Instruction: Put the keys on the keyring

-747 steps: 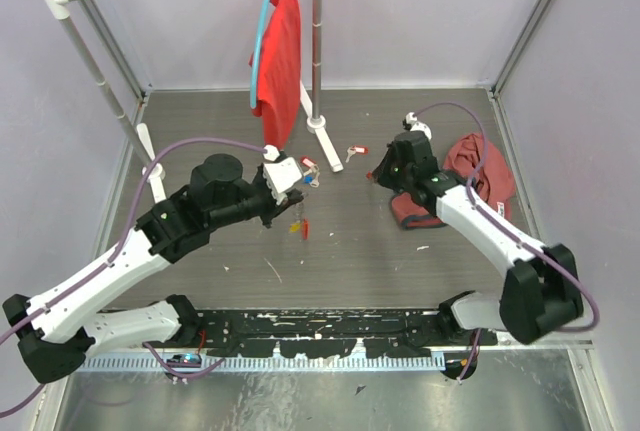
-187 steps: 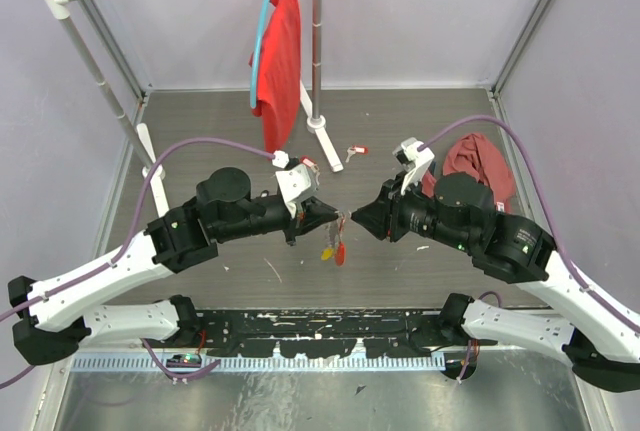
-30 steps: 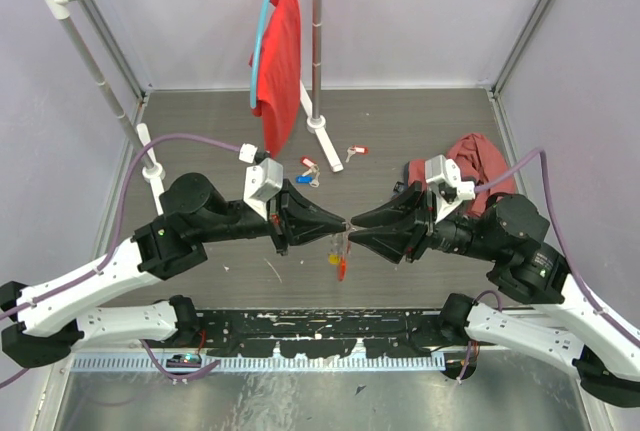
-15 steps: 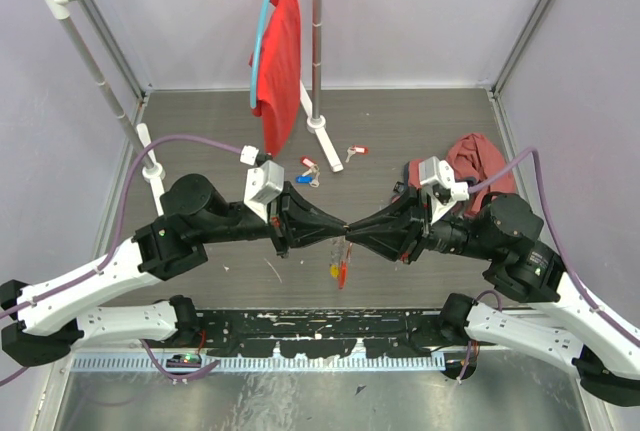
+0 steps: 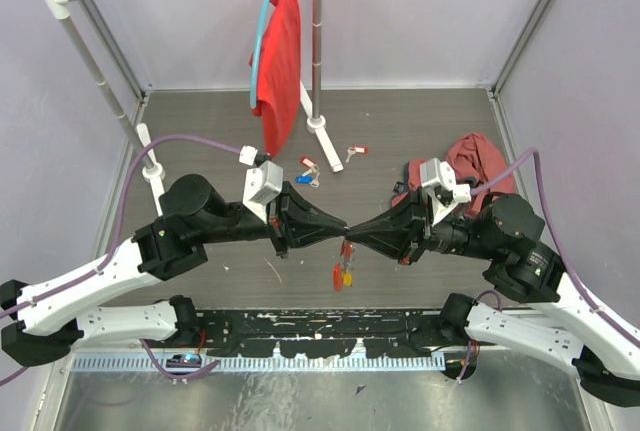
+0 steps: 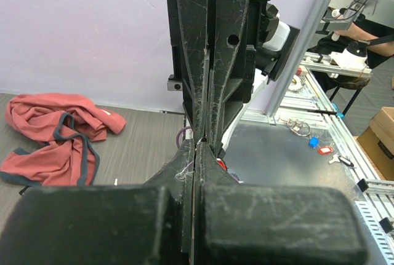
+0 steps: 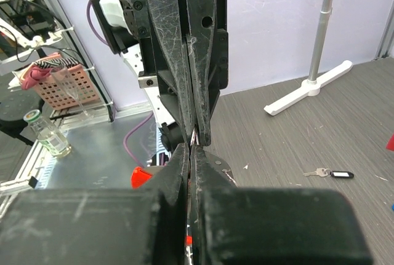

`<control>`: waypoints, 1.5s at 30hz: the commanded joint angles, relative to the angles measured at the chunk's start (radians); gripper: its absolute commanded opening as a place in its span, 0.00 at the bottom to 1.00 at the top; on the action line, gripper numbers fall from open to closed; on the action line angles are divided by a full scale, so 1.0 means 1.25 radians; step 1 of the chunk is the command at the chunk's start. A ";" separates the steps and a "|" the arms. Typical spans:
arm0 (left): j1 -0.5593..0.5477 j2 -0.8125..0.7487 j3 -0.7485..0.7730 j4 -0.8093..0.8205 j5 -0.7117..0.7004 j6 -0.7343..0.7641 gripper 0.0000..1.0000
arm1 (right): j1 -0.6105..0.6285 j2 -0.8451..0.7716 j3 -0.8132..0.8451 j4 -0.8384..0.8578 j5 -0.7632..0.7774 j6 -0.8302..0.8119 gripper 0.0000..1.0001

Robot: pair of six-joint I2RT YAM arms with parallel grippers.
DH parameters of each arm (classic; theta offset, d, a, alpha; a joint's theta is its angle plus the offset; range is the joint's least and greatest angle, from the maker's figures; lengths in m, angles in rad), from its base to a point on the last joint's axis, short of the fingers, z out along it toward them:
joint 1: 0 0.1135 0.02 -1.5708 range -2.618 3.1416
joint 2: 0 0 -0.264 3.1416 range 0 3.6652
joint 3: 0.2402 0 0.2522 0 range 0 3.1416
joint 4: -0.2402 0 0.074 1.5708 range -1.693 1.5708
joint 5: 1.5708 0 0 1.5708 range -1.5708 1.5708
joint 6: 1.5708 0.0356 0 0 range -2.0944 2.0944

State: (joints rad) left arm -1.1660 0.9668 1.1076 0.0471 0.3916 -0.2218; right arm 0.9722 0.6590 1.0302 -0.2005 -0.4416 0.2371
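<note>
- 2 grippers, tip to tip: the left gripper [image 5: 337, 232] and right gripper [image 5: 356, 239] both have their fingers pressed closed, meeting above the middle of the table [image 5: 200, 141].
- The keyring [image 5: 338, 275] dangles directly beneath that meeting point, its red piece beside a yellow tag. The right gripper pinches the chain.
- Risk 1: the thin chain probably sits at the very fingertips. A slight pull apart or a twist could slip it out and drop the keyring.
- Risk 2: the wrist views show the opposing tips overlapping. Any sideways drift may make them collide or jam.
- Risk 3: loose keys lie on the far middle of the table: a blue-tagged key [image 5: 308, 179], a red-tagged key [image 5: 352, 151] and a black-tagged key [image 7: 326, 172]. A swinging keyring would likely make threading them harder.
</note>
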 commanded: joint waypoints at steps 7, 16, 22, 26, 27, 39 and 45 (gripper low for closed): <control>-0.007 -0.012 0.032 0.017 0.095 -0.006 0.19 | -0.002 0.032 0.128 -0.187 -0.030 -0.118 0.01; -0.007 0.035 0.079 -0.025 0.214 -0.003 0.26 | -0.001 0.042 0.199 -0.272 -0.070 -0.158 0.01; -0.007 0.039 0.135 -0.222 0.056 0.089 0.35 | -0.001 0.097 0.294 -0.417 -0.039 -0.195 0.01; -0.008 0.022 0.130 -0.257 0.014 0.114 0.39 | -0.001 0.164 0.374 -0.522 0.046 -0.213 0.01; -0.007 0.016 0.128 -0.266 0.000 0.117 0.39 | -0.002 0.188 0.399 -0.551 0.058 -0.219 0.01; -0.007 -0.095 0.036 -0.352 -0.155 0.139 0.41 | -0.001 0.498 0.523 -0.912 0.245 -0.202 0.01; -0.007 -0.073 0.019 -0.369 -0.152 0.146 0.46 | -0.001 0.517 0.517 -0.916 0.236 -0.182 0.01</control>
State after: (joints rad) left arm -1.1725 0.8543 1.1599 -0.3763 0.2203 -0.0536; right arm 0.9730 1.3643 1.6474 -1.3117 -0.1604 -0.0154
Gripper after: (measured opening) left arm 0.442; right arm 0.036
